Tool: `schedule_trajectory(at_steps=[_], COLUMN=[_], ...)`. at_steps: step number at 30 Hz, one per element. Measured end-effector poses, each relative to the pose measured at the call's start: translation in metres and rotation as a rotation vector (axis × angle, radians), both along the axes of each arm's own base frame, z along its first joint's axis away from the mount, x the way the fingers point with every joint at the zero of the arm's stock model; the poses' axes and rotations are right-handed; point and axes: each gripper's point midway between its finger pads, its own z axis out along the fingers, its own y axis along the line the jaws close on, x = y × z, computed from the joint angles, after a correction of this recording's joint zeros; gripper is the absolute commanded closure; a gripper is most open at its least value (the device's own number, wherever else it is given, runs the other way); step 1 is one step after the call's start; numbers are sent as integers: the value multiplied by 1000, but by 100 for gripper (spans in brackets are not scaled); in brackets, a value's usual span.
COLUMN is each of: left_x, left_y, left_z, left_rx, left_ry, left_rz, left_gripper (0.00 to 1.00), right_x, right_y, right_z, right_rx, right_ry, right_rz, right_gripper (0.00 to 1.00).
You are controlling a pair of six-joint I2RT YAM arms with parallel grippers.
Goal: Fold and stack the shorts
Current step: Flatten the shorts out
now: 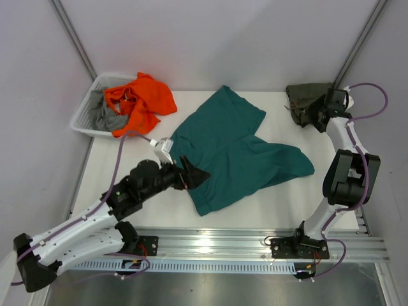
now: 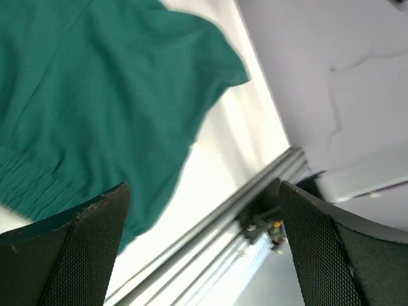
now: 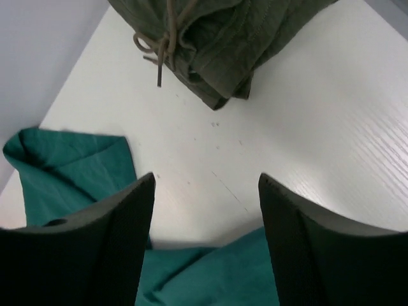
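Left hand point(image 2: 204, 188) gaped empty at the teal shorts' point(image 1: 236, 146) near edge; those lay spread, unfolded. Right hand point(image 3: 205, 182), open and empty, hovered by the olive shorts point(image 1: 305, 99), which I judged already folded, far right of the teal pair.

Plain teal-green shorts point(image 1: 236, 150) on a white desk point(image 1: 287, 197); olive-green shorts point(image 1: 305, 97) (khaki cord point(image 3: 162, 44)); orange garment point(image 1: 141, 99) and grey garment point(image 1: 103, 113) in a white latticed basket point(image 1: 81, 122).

Matt cloth shorts point(image 1: 236, 150), smooth white table point(image 1: 287, 201)
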Motion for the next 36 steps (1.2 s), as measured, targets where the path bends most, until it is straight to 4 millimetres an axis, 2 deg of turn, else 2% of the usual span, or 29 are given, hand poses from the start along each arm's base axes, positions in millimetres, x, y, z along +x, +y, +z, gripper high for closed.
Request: schedule_trajectory(at_steps=[3,5,6,7,9,12,16,20,23,26,28,31,36], left_x=[-1,-1,-3,-4,-7,-12,-20,-28,-32,-33,-33,-34,-33], left_y=[-10,-17,-20,-24,-27,-23,-14,-9,-4,-5,-6,-8,-7], left_z=[45,60,59,56,36,7,-9,-21,-31,-36,-44,-55,-60], left_rx=[31,53,77,100,161,230,276,321,360,382,403,427,450], left_ry=[5,15,32,53,117,208,248,243,239,232,243,272,262], left_rz=[-51,-87,-111,-134,-181,-220,-272,-325,-354,-388,-410,-435,-445], left_gripper=[1,1,1,1,1,1,1,1,1,1,1,1,1], right_x=[-13,-27,-34,-42,-64,-101,-137,-164,-180,-190,-195,-201,-218], right_y=[11,23,29,35,42,44,43,45,43,32,25,15,4], right_z=[-7,-18,-25,-32,-49,-73,-89,-84,-66,-46,-39,-42,-68], right_rx=[56,100,122,145,184,244,297,286,252,219,202,200,260], right_ry=[69,135,164,193,261,353,442,464,427,373,359,370,421], right_rz=[65,103,119,133,142,126,97,78,57,17,-6,-39,-91], right_gripper=[30,30,30,30,30,30,29,29,30,31,31,31,32])
